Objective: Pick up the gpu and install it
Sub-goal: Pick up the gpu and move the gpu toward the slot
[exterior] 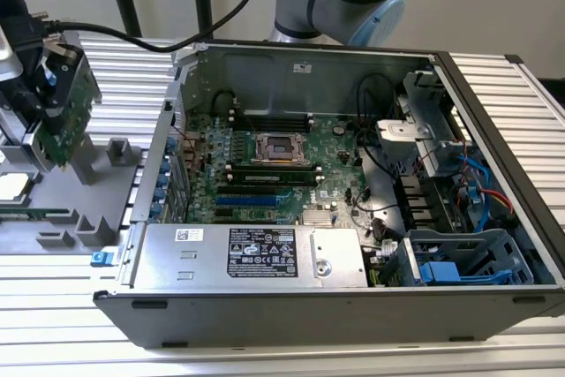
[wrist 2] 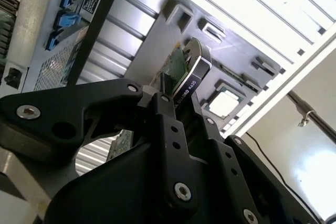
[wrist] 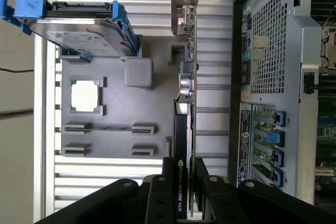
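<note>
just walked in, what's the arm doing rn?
The arm's gripper is shut on the gpu, holding it edge-on over the grey parts tray. That puts it on the exterior view's left of the open PC case. The card is outside the case and not yet installed on the motherboard. A hard drive and a CPU chip sit on the same tray.

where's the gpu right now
At the exterior view's left, the gpu is clamped in the tool over the grey tray, just outside the open case.
</note>
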`<state>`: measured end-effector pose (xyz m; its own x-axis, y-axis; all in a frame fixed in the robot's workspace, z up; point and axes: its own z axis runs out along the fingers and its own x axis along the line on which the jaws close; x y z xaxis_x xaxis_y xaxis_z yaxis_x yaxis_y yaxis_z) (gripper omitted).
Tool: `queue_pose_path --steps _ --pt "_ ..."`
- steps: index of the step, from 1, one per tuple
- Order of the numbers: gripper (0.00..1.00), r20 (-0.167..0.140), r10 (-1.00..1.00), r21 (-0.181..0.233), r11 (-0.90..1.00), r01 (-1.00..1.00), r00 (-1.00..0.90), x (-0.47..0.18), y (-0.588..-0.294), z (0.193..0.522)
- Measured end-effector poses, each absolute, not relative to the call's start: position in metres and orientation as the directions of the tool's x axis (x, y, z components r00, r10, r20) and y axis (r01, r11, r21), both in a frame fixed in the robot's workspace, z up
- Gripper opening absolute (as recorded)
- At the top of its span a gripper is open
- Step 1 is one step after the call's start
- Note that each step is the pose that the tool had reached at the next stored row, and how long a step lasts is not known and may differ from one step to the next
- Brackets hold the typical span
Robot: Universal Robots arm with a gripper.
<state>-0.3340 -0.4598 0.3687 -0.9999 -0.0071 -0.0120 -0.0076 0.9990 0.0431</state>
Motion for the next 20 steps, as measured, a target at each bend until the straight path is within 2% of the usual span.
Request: queue_pose_path --steps 20 --pt "0.00 -0.012 -0.007 0.043 0.999 -0.007 -1.000 -0.3340 -0.4597 0.3787"
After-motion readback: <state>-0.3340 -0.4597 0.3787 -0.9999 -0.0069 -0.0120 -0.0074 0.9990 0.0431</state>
